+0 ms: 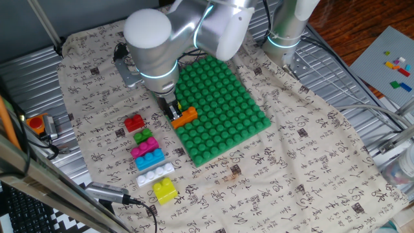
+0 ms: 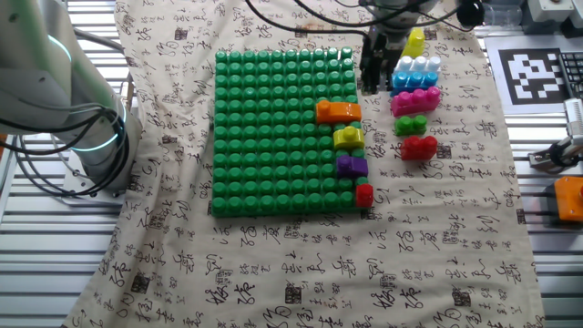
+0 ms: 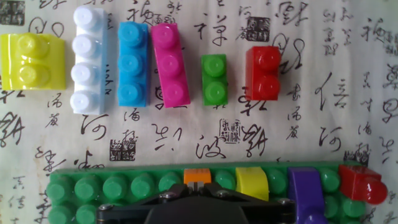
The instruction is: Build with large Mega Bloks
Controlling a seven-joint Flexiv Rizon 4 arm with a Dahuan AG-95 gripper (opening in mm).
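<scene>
Build partly done, judged from layout. Four Mega Bloks sit along one edge of the green studded baseplate [image 2: 273,128]: orange brick [image 2: 338,111], yellow brick [image 2: 348,137], purple brick [image 2: 352,166], and red brick [image 2: 363,193] at the corner, overhanging slightly.

Six remain loose in a row on the printed cloth [image 2: 273,264] beside the plate: yellow block [image 3: 32,61], white four-stud [image 3: 87,59], blue three-stud [image 3: 133,64], pink three-stud [image 3: 171,64], green two-stud [image 3: 215,79], red two-stud [image 3: 268,73]. Total: ten bricks, four placed, six to go.

End effector [image 3: 197,184]: in the hand view it hovers well above the orange brick on the plate. The fingers are closed and hold nothing.
</scene>
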